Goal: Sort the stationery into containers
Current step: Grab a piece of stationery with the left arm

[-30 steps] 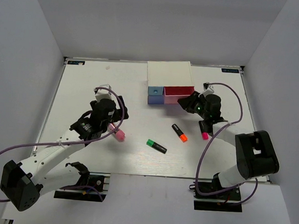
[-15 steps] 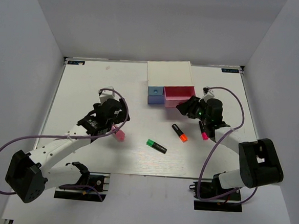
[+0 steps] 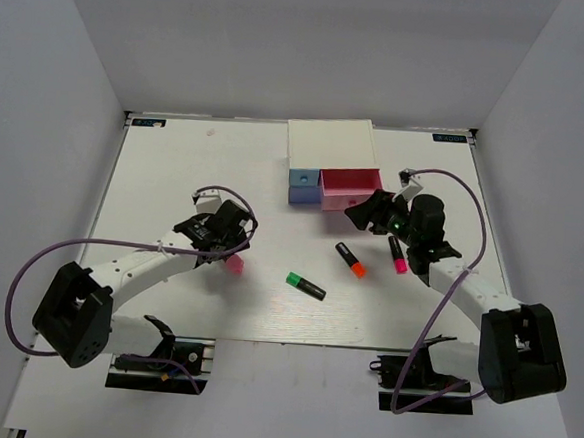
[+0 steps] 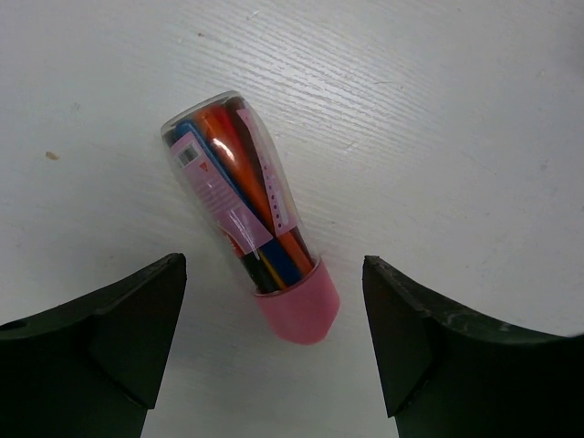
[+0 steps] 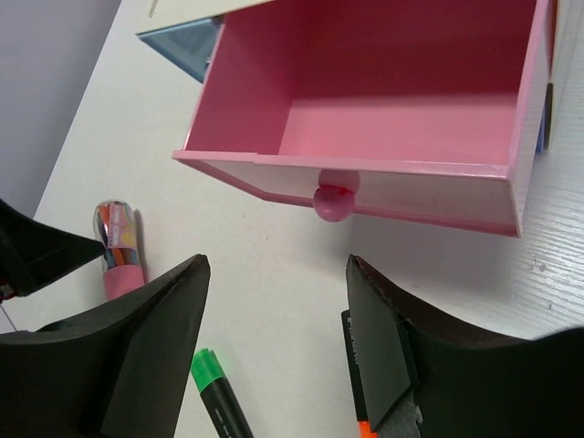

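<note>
The stubby pink cylinder (image 4: pixel 246 214), a clear tube with a pink cap, lies on the table (image 3: pixel 175 171). My left gripper (image 4: pixel 274 265) is open, with a finger on either side of the cap end and touching nothing; in the top view the left gripper (image 3: pixel 230 245) sits just above the cylinder (image 3: pixel 235 264). My right gripper (image 5: pixel 276 266) is open and empty, just in front of the knob (image 5: pixel 333 203) of the open, empty pink drawer (image 5: pixel 365 169). The green highlighter (image 3: pixel 305 285), orange highlighter (image 3: pixel 350 260) and pink-red highlighter (image 3: pixel 397 253) lie on the table. The silver-grey piece is out of view.
The white box (image 3: pixel 329 143) stands at the back centre. Its light blue drawer (image 3: pixel 301 187) is shut, left of the pink drawer (image 3: pixel 348 188). The right gripper (image 3: pixel 365 212) hovers between the pink drawer and the orange highlighter. Grey walls enclose the table on three sides.
My left gripper has moved down over the pink cylinder. My right gripper has drawn back a little from the open pink drawer. The stationery has not moved.
</note>
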`<state>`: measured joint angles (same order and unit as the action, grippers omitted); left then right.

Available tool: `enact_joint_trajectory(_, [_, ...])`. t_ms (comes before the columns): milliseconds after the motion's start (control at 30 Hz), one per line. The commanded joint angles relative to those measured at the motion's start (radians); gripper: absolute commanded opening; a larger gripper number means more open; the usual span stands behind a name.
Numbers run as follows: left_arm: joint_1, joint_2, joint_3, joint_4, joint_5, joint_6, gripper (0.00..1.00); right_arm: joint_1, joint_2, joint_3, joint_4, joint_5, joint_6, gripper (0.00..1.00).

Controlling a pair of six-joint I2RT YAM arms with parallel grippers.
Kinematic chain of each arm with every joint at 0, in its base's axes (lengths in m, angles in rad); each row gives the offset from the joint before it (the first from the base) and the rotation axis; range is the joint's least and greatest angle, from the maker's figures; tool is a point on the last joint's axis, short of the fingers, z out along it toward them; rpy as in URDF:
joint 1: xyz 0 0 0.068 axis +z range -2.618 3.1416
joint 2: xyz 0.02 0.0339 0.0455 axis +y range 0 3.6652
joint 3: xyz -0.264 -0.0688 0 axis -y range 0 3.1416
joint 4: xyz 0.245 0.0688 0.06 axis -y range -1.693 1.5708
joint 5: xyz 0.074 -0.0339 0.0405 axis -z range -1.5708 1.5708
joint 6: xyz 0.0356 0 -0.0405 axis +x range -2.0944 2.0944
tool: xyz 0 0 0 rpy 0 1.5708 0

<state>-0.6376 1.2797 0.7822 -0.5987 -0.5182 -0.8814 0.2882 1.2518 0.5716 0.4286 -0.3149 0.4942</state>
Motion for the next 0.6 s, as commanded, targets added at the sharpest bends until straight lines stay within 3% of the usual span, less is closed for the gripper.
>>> enact_joint_trajectory(0, [0.003,0.001,0.037,-0.052,-0.031,-0.122,0.88,-0.007,-0.046,-0.018,-0.022,-0.026,-0.036,0.68])
enact_joint_trajectory(233, [0.003,0.078,0.017,-0.032,-0.02,-0.252,0.86,-0.018,-0.074,0.04,-0.14,-0.124,-0.043,0.7])
enact_joint_trajectory(433, [0.003,0.156,0.028,-0.032,-0.048,-0.272,0.82,-0.034,-0.187,0.045,-0.214,-0.168,-0.063,0.7])
enact_joint_trajectory(567, [0.003,0.182,0.028,-0.023,-0.057,-0.281,0.73,-0.05,-0.279,0.033,-0.246,-0.196,-0.072,0.7])
